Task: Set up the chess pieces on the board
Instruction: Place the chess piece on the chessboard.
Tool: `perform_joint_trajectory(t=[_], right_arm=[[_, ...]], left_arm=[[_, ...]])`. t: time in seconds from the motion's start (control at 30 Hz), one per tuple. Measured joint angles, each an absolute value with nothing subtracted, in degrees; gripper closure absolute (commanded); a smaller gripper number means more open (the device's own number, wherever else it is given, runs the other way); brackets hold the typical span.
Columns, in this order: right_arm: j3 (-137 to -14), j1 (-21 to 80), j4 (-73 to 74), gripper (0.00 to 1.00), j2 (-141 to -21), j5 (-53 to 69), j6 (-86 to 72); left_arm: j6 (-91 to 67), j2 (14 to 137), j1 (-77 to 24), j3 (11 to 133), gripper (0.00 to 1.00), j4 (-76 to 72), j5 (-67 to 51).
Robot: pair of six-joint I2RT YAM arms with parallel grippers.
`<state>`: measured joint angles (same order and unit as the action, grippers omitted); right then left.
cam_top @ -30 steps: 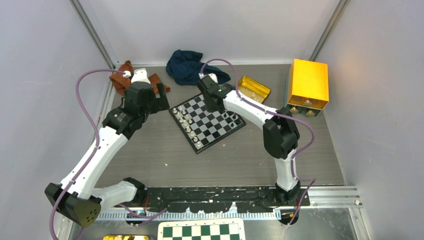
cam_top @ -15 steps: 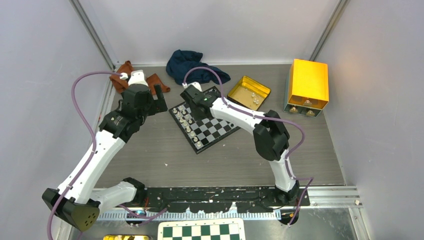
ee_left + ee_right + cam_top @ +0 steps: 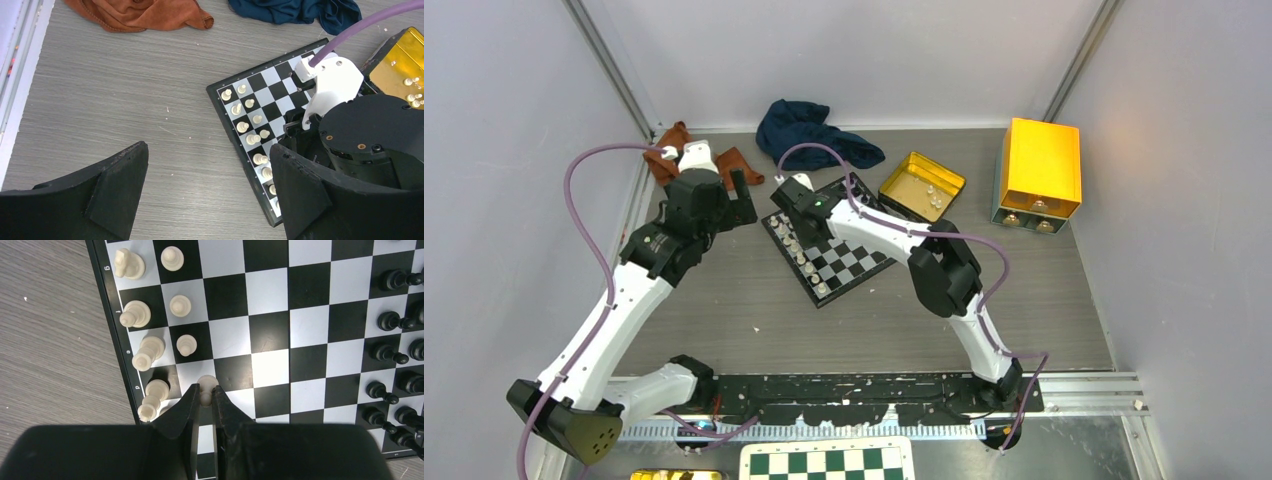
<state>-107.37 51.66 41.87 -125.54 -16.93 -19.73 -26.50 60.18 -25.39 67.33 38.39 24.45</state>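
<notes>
The board (image 3: 854, 262) lies tilted at the table's middle, with cream-white chess pieces (image 3: 135, 315) in two files along its left edge and black ones (image 3: 387, 320) along the right. My right gripper (image 3: 205, 390) is shut on a white pawn (image 3: 206, 384), just over a square in the second white file, beside the other pawns. In the top view it (image 3: 796, 207) hangs over the board's left part. My left gripper (image 3: 210, 150) is open and empty above bare table left of the board (image 3: 272, 80), and in the top view it (image 3: 744, 195) stands near the board's far left corner.
An open gold tin (image 3: 922, 186) holding a few pale pieces sits behind the board on the right. A yellow box (image 3: 1040, 168) stands at far right. A blue cloth (image 3: 809, 133) and a brown cloth (image 3: 674, 150) lie at the back. A green-and-white checkered sheet (image 3: 827, 463) lies below the arm bases.
My right arm has moved a short way left over the board and come down a little. The left arm has barely shifted.
</notes>
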Motion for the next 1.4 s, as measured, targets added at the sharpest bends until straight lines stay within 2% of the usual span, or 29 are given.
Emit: perform_joint_trajectory(t=[1.4], right_arm=[[-108.8,52.3,42.2,0.99,-129.0,-14.8,-19.7]], left_arm=[[-26.4,60.0,-25.4,66.1,0.09,38.4,24.4]])
